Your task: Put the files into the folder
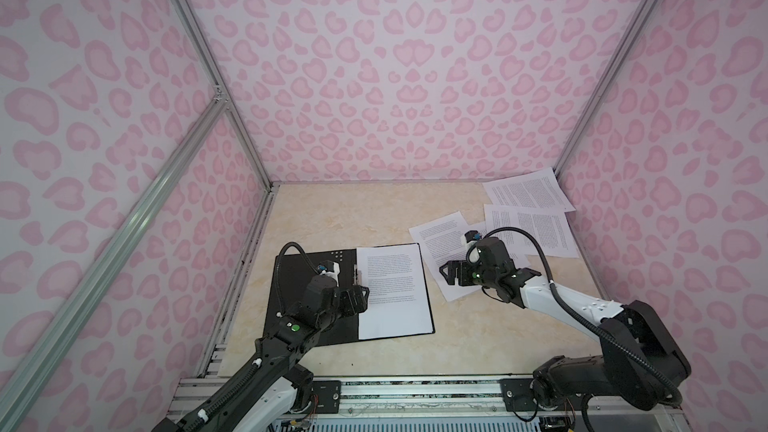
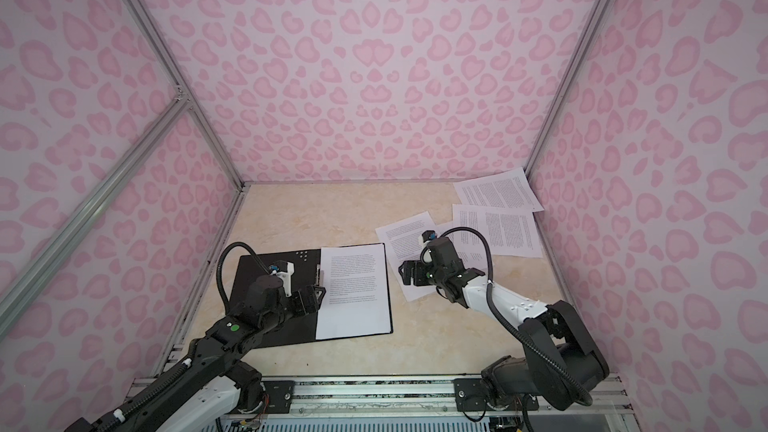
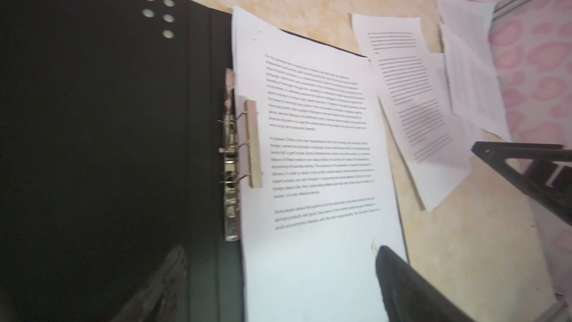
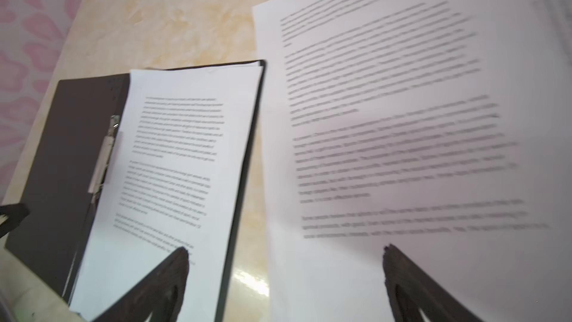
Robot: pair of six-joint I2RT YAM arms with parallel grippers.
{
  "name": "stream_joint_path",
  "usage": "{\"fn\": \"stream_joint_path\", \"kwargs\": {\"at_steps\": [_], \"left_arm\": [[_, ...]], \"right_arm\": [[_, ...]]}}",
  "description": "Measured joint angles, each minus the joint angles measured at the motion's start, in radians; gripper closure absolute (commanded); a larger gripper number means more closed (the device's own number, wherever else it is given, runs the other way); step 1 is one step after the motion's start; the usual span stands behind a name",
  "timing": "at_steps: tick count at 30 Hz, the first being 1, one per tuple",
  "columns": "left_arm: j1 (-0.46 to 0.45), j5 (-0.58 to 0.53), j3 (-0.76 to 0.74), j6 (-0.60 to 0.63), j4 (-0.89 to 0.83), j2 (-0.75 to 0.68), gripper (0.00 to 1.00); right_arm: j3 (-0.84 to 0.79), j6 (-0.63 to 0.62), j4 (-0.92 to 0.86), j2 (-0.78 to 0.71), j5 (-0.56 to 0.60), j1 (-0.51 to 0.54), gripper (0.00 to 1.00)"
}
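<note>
On the table [image 1: 353,209], both top views: the folder [image 1: 343,332] lies open and flat, black inside up. One printed sheet [image 1: 395,305] covers the folder's right half, roughly square with it. Over the folder's middle, at that sheet's inner edge, hangs the left gripper [image 1: 362,297], jaws spread, nothing in them. Loose files [image 1: 436,238] lie right of the folder. The nearest is tilted and runs up to the folder's far right corner; cannot tell if it touches. At least two more [image 1: 536,230] lie farther right of the folder, overlapping, the last one reaching the pink patterned wall [image 1: 374,76]. Over the nearest loose one sits the right gripper [image 1: 445,275], pointing toward the folder, released, holding nothing.

Left wrist view: a metal clip [image 3: 230,150] runs along the folder's spine, its bar lying over the sheet's [image 3: 309,258] inner edge. The left gripper's fingers [image 3: 402,283] are well apart, one over the folder's black half [image 3: 93,119], one over the sheet, with nothing gripped. Loose files [image 3: 418,103] show beyond the folder's right edge, blurred.

Right wrist view: the right gripper [image 4: 286,249] is wide open and empty. One finger shows in front of the folder's sheet [image 4: 173,165], the other in front of the nearest loose one [image 4: 402,150]. Contact with the paper: cannot tell. Text is blurred.
</note>
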Motion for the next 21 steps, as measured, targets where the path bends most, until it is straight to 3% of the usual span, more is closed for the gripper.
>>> {"fn": "stream_joint_path", "kwargs": {"at_steps": [5,13,21], "left_arm": [[-0.166,0.084,0.098,-0.094,0.118,0.155,0.03],[-0.360,0.160,0.373,-0.309,0.337,0.654,0.01],[-0.412,0.162,0.523,-0.477,0.452,0.943,0.01]], "right_arm": [[-0.057,0.029,0.003,-0.049,0.012,-0.099,0.03],[-0.102,0.079,0.067,0.005,-0.079,-0.174,0.03],[-0.118,0.101,0.108,0.011,-0.105,-0.199,0.03]]}}
